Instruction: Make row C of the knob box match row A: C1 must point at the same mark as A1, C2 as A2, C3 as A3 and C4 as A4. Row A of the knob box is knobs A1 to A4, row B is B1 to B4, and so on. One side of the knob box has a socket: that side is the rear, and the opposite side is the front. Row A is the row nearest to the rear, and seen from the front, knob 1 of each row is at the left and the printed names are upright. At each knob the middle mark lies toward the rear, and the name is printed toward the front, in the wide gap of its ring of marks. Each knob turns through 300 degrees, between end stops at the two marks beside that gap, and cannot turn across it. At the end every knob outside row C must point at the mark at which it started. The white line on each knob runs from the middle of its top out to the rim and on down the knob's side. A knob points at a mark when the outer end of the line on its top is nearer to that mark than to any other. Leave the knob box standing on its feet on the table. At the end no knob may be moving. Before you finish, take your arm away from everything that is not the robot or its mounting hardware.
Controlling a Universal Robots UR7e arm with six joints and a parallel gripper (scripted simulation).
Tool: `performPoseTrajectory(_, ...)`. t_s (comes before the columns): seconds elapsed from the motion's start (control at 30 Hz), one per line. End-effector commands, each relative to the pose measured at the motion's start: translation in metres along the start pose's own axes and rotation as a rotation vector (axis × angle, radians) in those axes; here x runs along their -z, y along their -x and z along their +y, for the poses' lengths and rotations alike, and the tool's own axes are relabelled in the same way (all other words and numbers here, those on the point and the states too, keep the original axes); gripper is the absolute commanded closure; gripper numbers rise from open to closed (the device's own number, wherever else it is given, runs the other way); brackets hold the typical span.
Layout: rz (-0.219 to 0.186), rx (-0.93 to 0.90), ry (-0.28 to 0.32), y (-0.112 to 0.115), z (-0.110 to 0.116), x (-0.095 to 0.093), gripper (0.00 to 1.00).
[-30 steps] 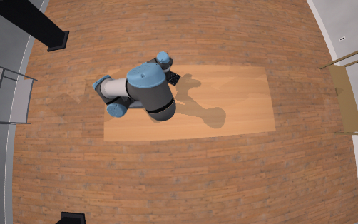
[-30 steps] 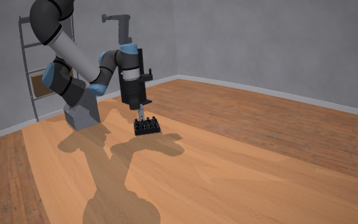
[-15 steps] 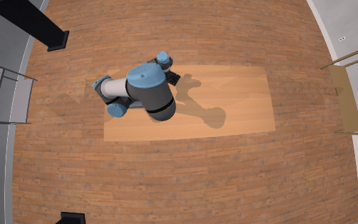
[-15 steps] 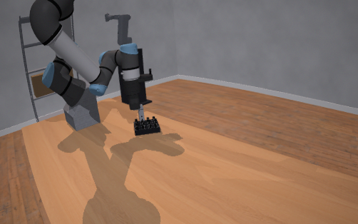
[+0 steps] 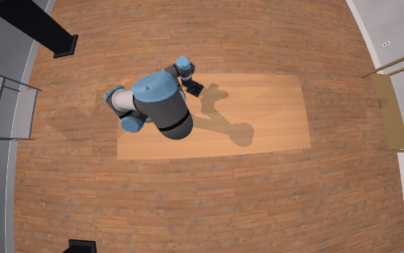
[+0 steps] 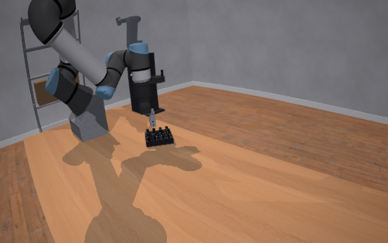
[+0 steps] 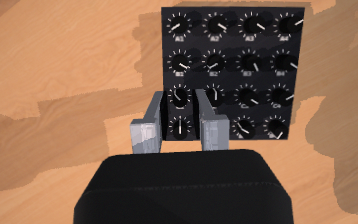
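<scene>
- Grey metal-fingered gripper (image 5: 188, 84) (image 6: 153, 125) (image 7: 180, 105): fingers apart, astride knob C1 (image 7: 180, 98), apparently without clamping it.
- C1 and knob C2 (image 7: 215, 97) disagree with row A, so both seem left to turn; C3 and C4 look matched.
- Black square knob box (image 5: 193, 89) (image 6: 159, 142) (image 7: 197, 45) sits on the pale wooden table (image 5: 274, 109) (image 6: 239, 186) (image 7: 75, 50); neighbouring knobs leave little finger room.
- Beyond, a black pillar (image 6: 136, 94).

Gripper (image 6: 153, 126) (image 7: 180, 105): higher over the knob box (image 5: 195, 89) (image 6: 159, 142) (image 7: 233, 44) than half a second ago
Wrist joints (image 5: 183, 63) (image 6: 139, 58): raised along with it
Elbow's blue cap (image 6: 104, 92): a little higher in the exterior view
Arm's shadow (image 5: 241, 134) (image 6: 174, 159): slightly shifted on the table
</scene>
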State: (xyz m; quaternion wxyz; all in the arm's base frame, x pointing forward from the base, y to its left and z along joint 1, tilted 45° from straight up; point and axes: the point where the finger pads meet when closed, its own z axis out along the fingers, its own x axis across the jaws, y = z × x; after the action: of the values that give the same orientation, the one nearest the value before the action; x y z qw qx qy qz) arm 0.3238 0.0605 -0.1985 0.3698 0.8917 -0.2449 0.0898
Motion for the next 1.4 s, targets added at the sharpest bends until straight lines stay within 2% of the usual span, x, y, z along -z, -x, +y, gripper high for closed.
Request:
performPoseTrajectory(0.0, -0.001, -0.003, 0.000, -0.001, -0.002, 0.018, 0.54)
performPoseTrajectory(0.57, -0.002, -0.001, 0.002, -0.001, -0.001, 0.019, 0.54)
performPoseTrajectory(0.7, -0.001, 0.007, 0.000, -0.001, -0.002, 0.024, 0.54)
performPoseTrajectory(0.87, -0.001, 0.042, 0.000, -0.001, -0.002, 0.039, 0.54)
performPoseTrajectory(1.37, -0.002, 0.042, 0.003, -0.001, -0.001, 0.038, 0.54)
